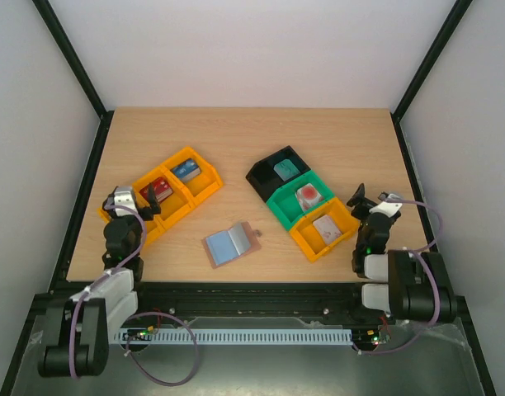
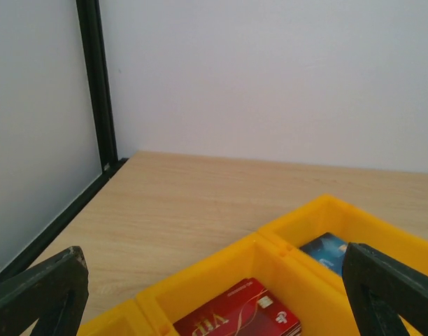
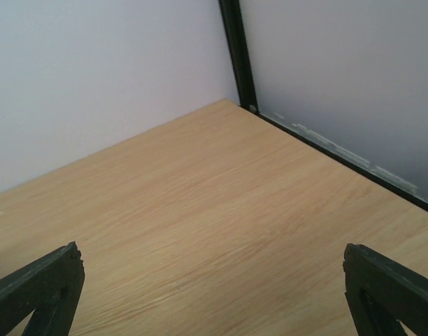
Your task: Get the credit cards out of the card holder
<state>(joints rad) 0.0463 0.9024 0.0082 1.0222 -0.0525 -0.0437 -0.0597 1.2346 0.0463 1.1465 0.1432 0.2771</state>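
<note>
Your left gripper (image 2: 212,250) has its jaws spread as wide as they go, with nothing between them. Only the two dark, matte fingers (image 2: 39,294) show, each cut off by the bottom corner of the wrist view. It hangs over the left row of orange bins (image 2: 200,280), glossy moulded plastic with thick rounded rims.

In the bin below it lies a red card (image 2: 235,311), shiny with pale lettering and its near end lost off the frame. In the next bin a blue card (image 2: 326,252) is half hidden behind the rim.

Your right gripper (image 3: 210,246) is also wide open and empty, above bare pale wood-grain table (image 3: 200,196).

From above, the card holder (image 1: 230,243) lies opened flat on the table between the two rows of bins, near the front edge and apart from both grippers. Its pale blue inside faces up, with a brownish-pink flap at the right. You cannot tell whether any card is tucked inside.

On the right, a black bin (image 1: 265,173) holds a teal card (image 1: 285,169). A green bin (image 1: 287,208) holds a reddish card (image 1: 309,195), too blurred to read. An orange bin (image 1: 314,247) holds a whitish card (image 1: 327,228).
</note>
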